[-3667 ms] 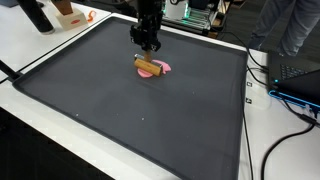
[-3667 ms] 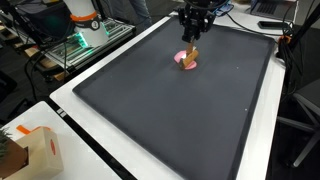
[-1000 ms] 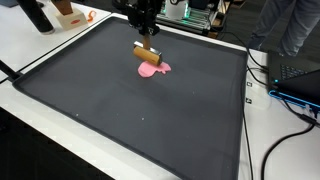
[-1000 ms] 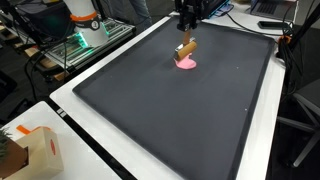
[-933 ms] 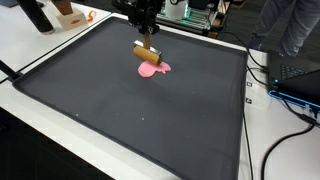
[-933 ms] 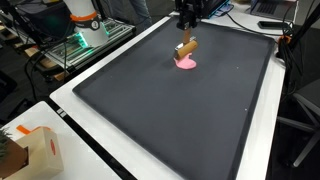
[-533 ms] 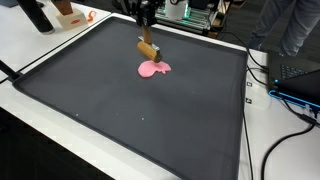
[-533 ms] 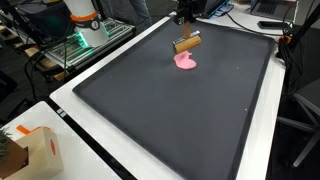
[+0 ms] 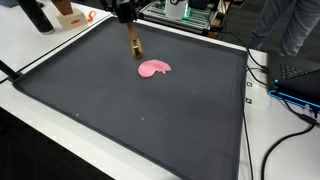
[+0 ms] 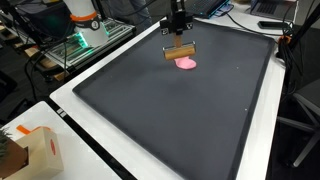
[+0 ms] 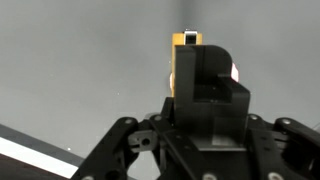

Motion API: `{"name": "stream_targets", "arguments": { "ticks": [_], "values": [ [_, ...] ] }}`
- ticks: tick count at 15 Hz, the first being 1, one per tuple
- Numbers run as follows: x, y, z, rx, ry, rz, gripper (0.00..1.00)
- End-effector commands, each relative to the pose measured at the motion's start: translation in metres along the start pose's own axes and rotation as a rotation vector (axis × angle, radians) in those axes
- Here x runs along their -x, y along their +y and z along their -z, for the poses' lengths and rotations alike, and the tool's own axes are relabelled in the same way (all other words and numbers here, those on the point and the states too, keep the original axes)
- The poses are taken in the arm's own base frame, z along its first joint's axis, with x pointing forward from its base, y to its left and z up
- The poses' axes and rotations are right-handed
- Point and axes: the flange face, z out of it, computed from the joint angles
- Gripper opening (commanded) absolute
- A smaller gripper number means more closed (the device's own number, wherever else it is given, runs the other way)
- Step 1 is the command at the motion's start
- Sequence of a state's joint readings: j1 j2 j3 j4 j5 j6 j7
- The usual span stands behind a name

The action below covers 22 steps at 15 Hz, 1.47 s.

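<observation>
You have the gripper (image 9: 128, 22) clamped on the wooden roller (image 9: 135, 46), jaws drawn in to the handle's width and pinching it near its upper end. That leaves most of its length hanging free below the fingers. From this angle the roller slants down toward 5 o'clock. In an exterior view from across the mat, the roller (image 10: 179, 53) looks like an almost level bar under the gripper (image 10: 177, 38), which I put down to camera angle, not a second pose. Either way it looks airborne, touching nothing but the pads, with clear space above the black mat (image 9: 120, 120). The pink piece (image 9: 153, 68) lies flat on the mat at 5 o'clock from the roller, near it but apart; in an exterior view the pink piece (image 10: 186, 63) sits just under the bar. In the wrist view one of the fingers (image 11: 205, 95) fills the middle of the picture. The roller's yellow end (image 11: 186, 40) pokes out at 12 o'clock and a sliver of the pink piece (image 11: 236, 72) shows at 3 o'clock. All of this sits toward the mat's 12 o'clock edge. A cardboard box (image 10: 30, 150) stands well apart on the white table (image 10: 80, 155) at 8 o'clock.
</observation>
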State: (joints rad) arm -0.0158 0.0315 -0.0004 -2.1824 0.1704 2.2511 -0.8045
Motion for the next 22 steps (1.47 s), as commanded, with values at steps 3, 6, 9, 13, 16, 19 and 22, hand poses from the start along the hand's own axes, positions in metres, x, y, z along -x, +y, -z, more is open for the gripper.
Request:
{"name": "stream_targets", "arguments": {
  "ticks": [3, 6, 9, 13, 16, 19, 22],
  "values": [
    [0.045, 0.036, -0.016, -0.156, 0.086, -0.258, 0.24],
    [0.063, 0.052, -0.028, -0.239, 0.139, -0.383, 0.24],
    [0.074, 0.065, -0.040, -0.300, 0.181, -0.478, 0.24],
    [0.086, 0.078, -0.054, -0.353, 0.215, -0.569, 0.24],
    [0.092, 0.085, -0.063, -0.377, 0.222, -0.611, 0.24],
    [0.097, 0.090, -0.069, -0.394, 0.219, -0.632, 0.24],
    [0.100, 0.090, -0.073, -0.415, 0.219, -0.631, 0.24]
  ]
}}
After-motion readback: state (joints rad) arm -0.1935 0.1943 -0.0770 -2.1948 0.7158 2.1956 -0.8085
